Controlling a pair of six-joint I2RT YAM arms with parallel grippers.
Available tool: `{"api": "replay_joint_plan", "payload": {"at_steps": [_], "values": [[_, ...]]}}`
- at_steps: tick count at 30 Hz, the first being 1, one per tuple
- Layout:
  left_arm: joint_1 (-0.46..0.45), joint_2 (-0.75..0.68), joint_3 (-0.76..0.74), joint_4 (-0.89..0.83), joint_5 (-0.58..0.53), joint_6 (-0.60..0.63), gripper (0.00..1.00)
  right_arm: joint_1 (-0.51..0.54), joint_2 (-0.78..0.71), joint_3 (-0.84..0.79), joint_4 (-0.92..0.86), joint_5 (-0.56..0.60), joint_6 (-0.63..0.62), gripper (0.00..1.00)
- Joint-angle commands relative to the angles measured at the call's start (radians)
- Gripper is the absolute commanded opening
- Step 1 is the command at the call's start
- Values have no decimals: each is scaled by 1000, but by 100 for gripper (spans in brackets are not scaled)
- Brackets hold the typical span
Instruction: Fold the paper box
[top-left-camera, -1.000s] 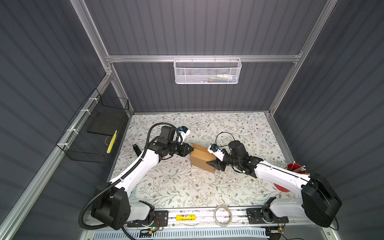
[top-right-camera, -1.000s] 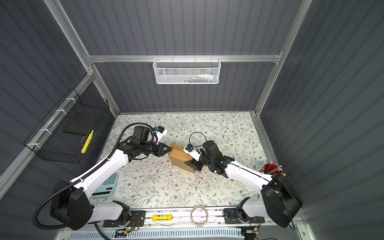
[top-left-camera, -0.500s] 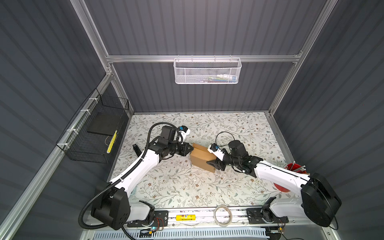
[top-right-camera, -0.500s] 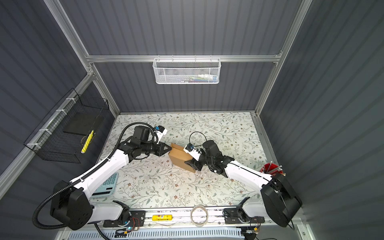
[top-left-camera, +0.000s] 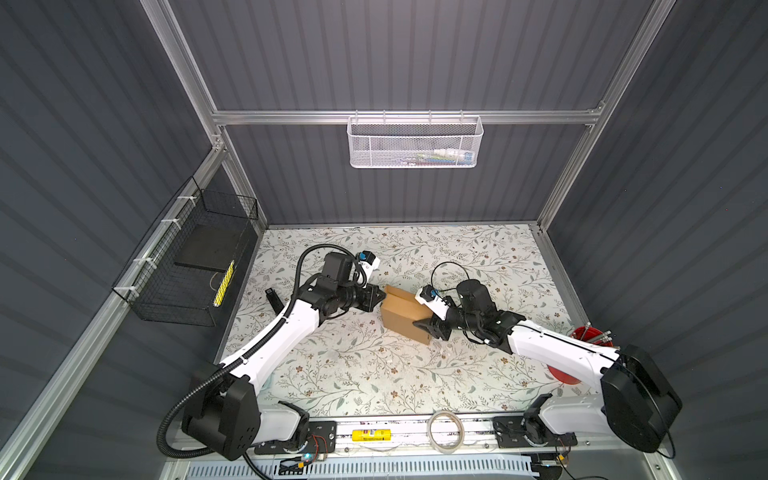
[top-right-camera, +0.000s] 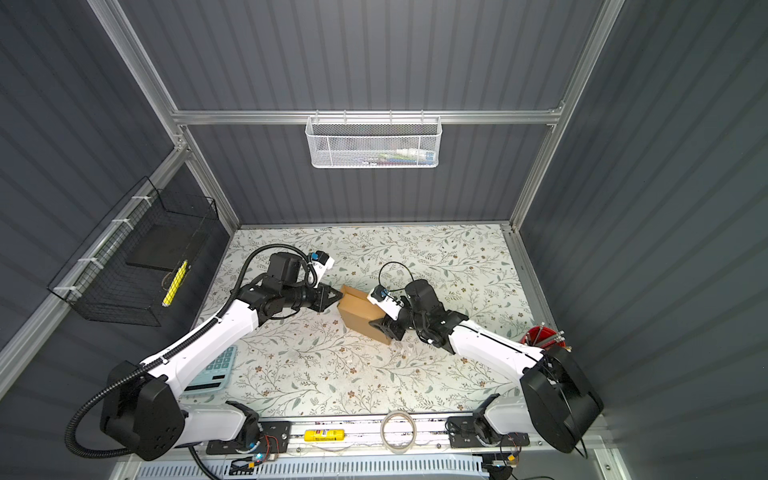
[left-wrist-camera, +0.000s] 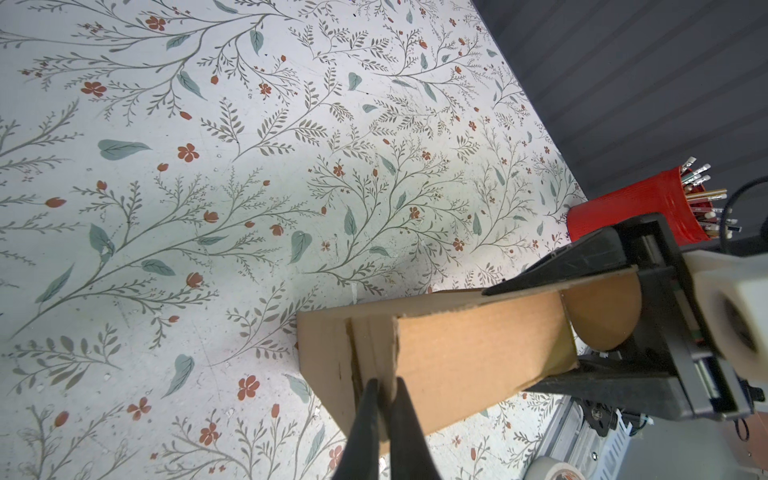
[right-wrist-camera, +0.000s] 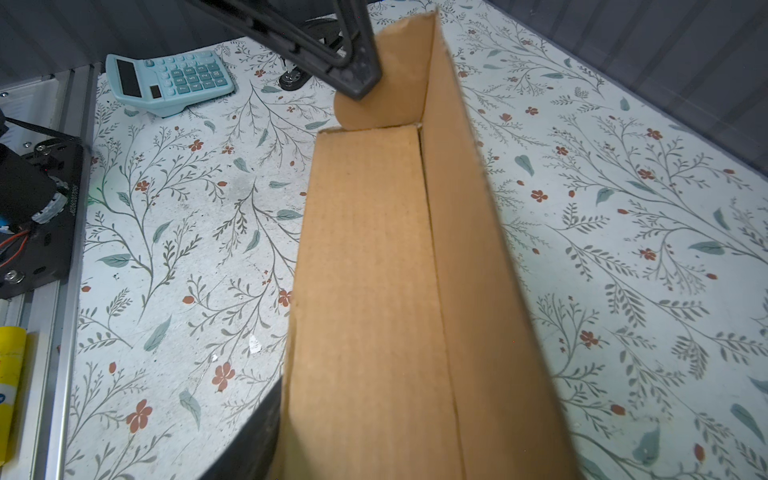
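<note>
1. Changed: your left gripper (left-wrist-camera: 385, 388) has closed down over the last second and now pinches a thin wall edge of the paper box (top-left-camera: 401, 316), jaws almost together
2. Not changed: your right gripper (top-left-camera: 427, 326) has its jaws about half spread, clamped across the box's opposite end
3. The box is near the middle of the bench (top-left-camera: 332, 374), part-formed and held up above it between your grippers; a rounded flap (right-wrist-camera: 386, 95) is not tucked in
4. Meaning: both ends look secured, so folding that wall in is probably next; a hard pinch could crease the edge
</note>
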Motion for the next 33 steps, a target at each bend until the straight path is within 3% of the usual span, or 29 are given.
{"api": "replay_joint_plan", "payload": {"at_steps": [1, 33], "values": [[-6, -17, -30, 9, -33, -14, 7, 3, 7, 22, -8, -14, -7, 40], [-14, -60, -154, 87, -138, -45, 3, -1, 8, 19, 22, -6, -2, 43]]}}
